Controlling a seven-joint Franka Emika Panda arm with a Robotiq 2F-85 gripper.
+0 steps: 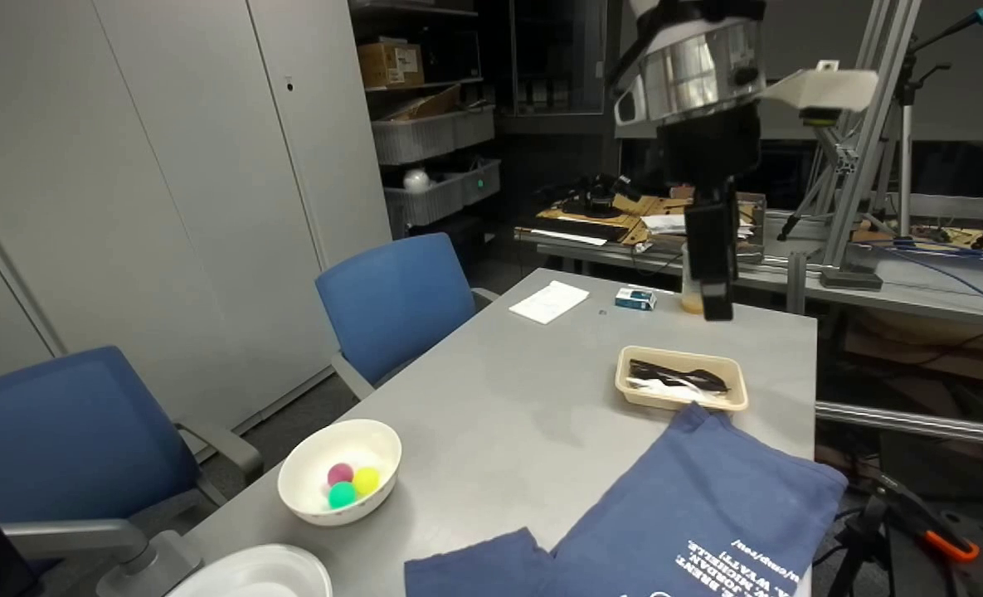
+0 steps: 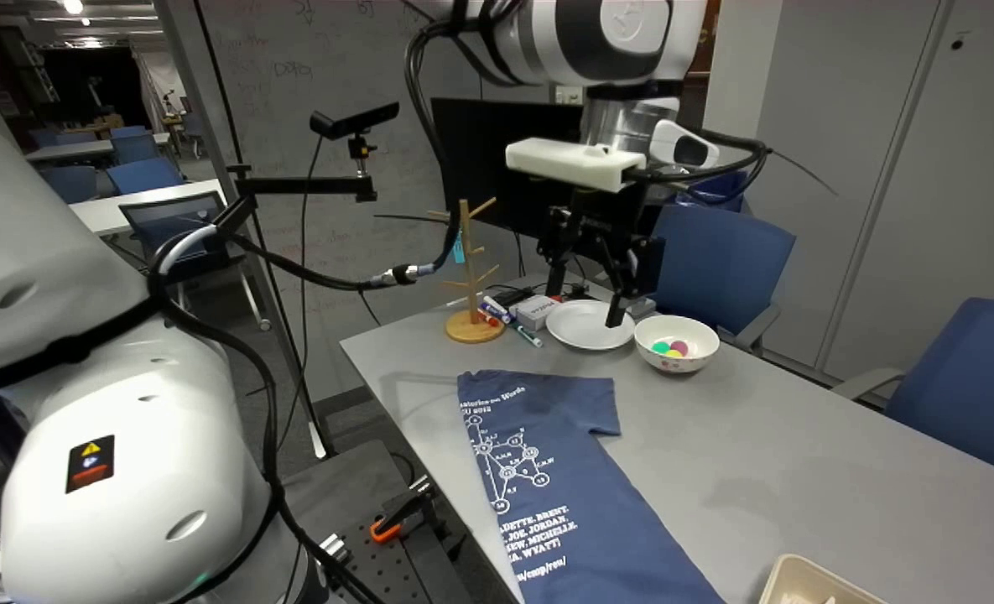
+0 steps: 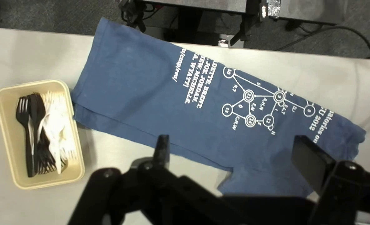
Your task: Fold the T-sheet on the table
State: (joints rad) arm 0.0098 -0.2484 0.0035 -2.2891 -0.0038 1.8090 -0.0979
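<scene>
Gripper [image 3: 234, 153]: foremost in the wrist view; fingers [image 3: 311, 164] spread wide apart, hanging above the table [image 1: 474, 431].
T-shirt [image 3: 147, 81]: dark blue, lying on the table, white lettering uppermost; a hem corner projects past the table's edge.
Tray [image 3: 47, 182]: cream, close against the hem, bearing black and white cutlery [image 3: 24, 115].
Table: long, smooth, light grey, faintly shadowed.
Bowl [image 1: 317, 456]: white, upright, containing three coloured balls [image 1: 342, 495]; white plate [image 2: 585, 323] just beside.
Far table end, in an exterior view: paper [image 1: 549, 302], small carton [image 1: 635, 298].
Chairs [image 1: 396, 303]: blue-backed, ranged along one long side.
Cabinets [image 1: 192, 149]: pale, tall, behind the chairs.
Workbench [image 1: 922, 286]: cluttered, beyond the table in an exterior view.
Whiteboard [image 2: 354, 50]: faint handwriting, behind a dark monitor [image 2: 497, 168].
</scene>
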